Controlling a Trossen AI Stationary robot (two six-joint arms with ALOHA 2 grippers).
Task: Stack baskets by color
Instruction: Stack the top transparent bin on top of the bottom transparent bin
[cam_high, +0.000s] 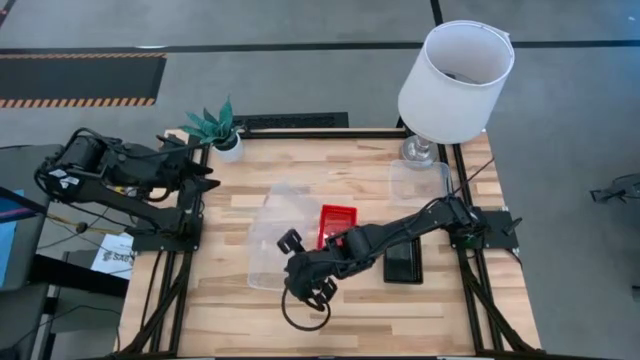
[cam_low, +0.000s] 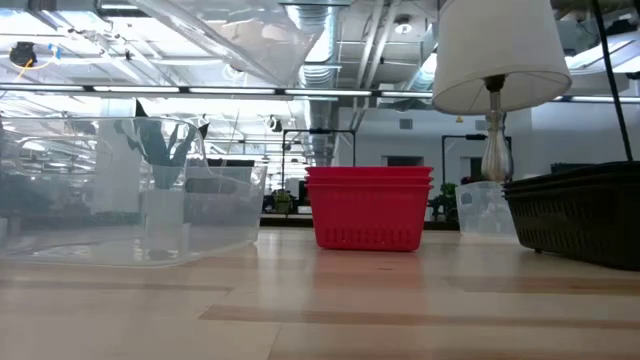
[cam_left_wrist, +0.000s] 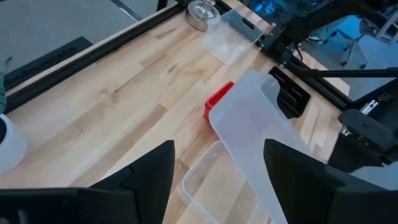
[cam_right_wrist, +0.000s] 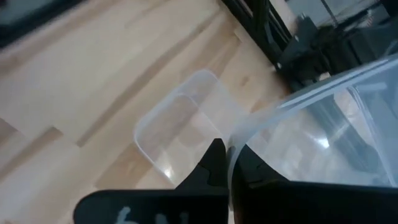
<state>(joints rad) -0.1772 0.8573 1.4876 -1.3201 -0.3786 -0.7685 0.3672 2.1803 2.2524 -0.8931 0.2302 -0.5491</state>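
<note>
The stack of red mesh plastic baskets (cam_high: 337, 224) is taken as the landmark at the middle of the light wooden tabletop (cam_high: 250, 175). Just to the left of it in the high view, a clear see-through plastic basket (cam_right_wrist: 323, 124) is held tilted above the wood, its rim pinched by the clenched right tool (cam_right_wrist: 227, 163). Below that raised basket, a second clear rectangular basket (cam_right_wrist: 180, 124) is seen lying flat on the tabletop. A third clear basket (cam_high: 418, 181) is found beyond the red stack, next to the glass foot of the white-shaded lamp (cam_high: 455, 80). The black mesh baskets (cam_high: 403, 266) are placed on the red stack's other side, nearer the front edge. The left tool (cam_left_wrist: 217, 171) is kept well away from the red stack at the tabletop's left edge, near the small green potted plant (cam_high: 218, 127), its fingers spread and nothing grasped.
</note>
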